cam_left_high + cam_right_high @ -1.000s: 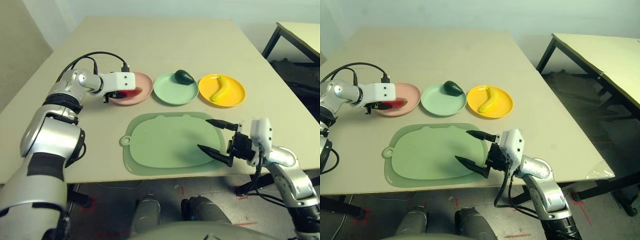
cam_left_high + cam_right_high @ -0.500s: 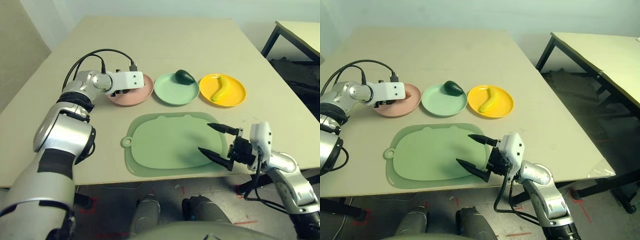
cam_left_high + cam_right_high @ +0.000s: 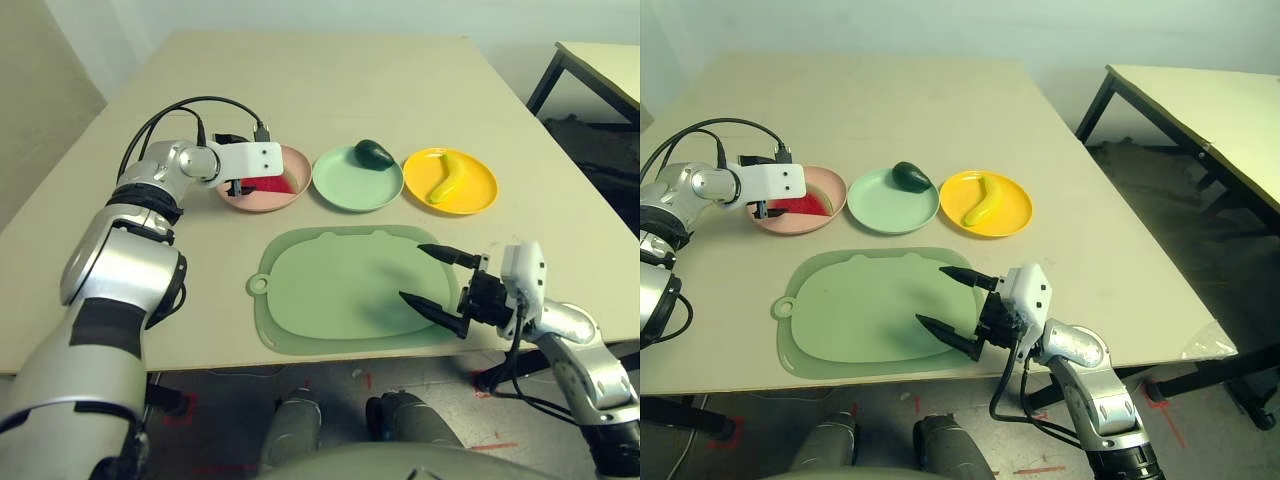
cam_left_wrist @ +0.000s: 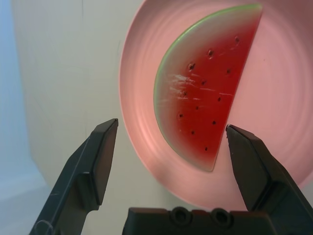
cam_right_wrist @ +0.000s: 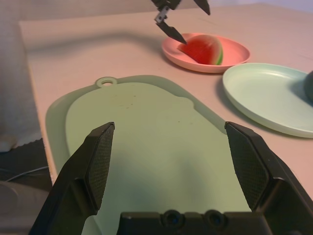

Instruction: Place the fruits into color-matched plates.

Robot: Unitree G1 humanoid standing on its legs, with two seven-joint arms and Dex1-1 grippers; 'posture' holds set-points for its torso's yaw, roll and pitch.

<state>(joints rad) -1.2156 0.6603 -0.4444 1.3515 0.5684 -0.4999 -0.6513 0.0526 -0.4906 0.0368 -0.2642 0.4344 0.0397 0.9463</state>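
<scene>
Between the left gripper's [image 4: 166,147] spread, empty fingers lies the watermelon [image 4: 208,93], flat on the pink plate [image 4: 283,98]; likely light, rigid, slick plastic, best pinched across its faces

Your bench [image 3: 330,90] is carrying three plates in a row, far side of the mat [image 3: 345,290]. The left plate [image 3: 262,197] is holding the watermelon wedge [image 4: 208,105]; the middle plate [image 3: 350,185] is holding the avocado [image 3: 375,153] at its far right rim; the right plate [image 3: 482,190] is holding the banana [image 3: 447,178]. Your left tool [image 4: 171,147] is hovering over the left plate's far-left edge. Your right tool [image 3: 440,282] is hanging over the mat's right end.
</scene>
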